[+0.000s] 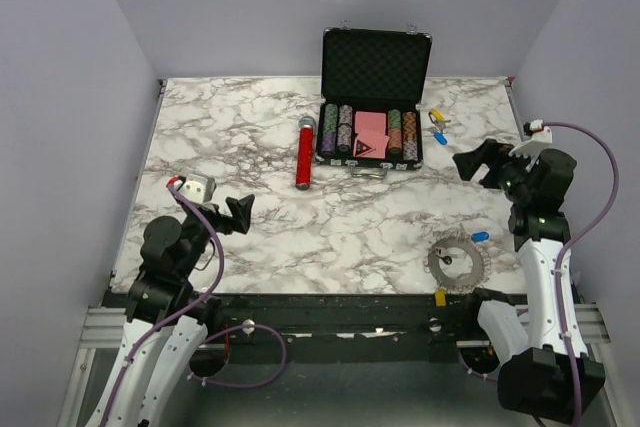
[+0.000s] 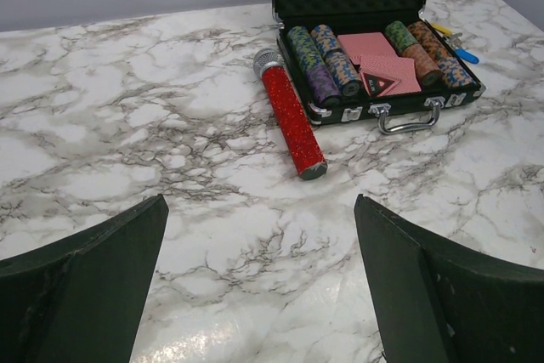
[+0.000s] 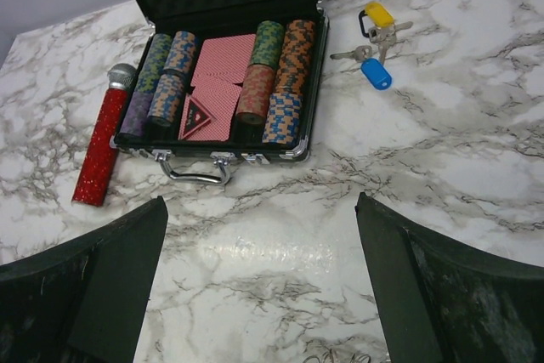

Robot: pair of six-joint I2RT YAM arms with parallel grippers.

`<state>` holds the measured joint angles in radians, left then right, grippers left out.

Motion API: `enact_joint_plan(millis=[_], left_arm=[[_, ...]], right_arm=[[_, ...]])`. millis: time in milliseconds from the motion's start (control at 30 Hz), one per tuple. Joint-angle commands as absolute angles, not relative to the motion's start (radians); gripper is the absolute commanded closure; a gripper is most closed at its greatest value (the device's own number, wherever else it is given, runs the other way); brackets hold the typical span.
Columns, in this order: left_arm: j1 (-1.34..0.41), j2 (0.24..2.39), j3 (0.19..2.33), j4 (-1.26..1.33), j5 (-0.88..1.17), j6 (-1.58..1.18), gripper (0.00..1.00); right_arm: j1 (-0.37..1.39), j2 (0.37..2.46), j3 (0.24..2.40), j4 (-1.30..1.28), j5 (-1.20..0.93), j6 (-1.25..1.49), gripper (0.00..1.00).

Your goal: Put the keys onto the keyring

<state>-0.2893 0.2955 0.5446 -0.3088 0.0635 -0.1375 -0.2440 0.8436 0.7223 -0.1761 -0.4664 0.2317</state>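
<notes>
The loose keys (image 1: 438, 125) lie at the back right of the marble table (image 1: 240, 147), just right of the black case; they are small silver keys with a yellow and a blue tag (image 3: 375, 40), also glimpsed in the left wrist view (image 2: 456, 44). The keyring (image 1: 457, 262), a metal ring with several keys fanned round it, lies near the front right edge beside a blue tag (image 1: 480, 237). My right gripper (image 1: 480, 162) (image 3: 261, 206) hovers open between keyring and keys, holding nothing. My left gripper (image 1: 240, 212) (image 2: 261, 210) is open over bare marble at the front left.
An open black case of poker chips and cards (image 1: 372, 97) stands at the back middle. A red glittery cylinder (image 1: 304, 152) lies just left of it. A yellow tag (image 1: 440, 297) sits at the front edge below the keyring. Grey walls close in three sides.
</notes>
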Motion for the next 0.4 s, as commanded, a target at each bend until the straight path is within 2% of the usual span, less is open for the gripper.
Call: enact_joint_plan(millis=[0, 367], left_arm=[[-0.288, 0.29, 0.537, -0.299, 0.057, -0.123, 0.01], [-0.288, 0.279, 0.537, -0.301, 0.063, -0.12, 0.01]], right_arm=[[-0.25, 0.828, 0.71, -0.144, -0.443, 0.229, 0.0], [-0.25, 0.83, 0.706, -0.133, -0.454, 0.235, 0.0]])
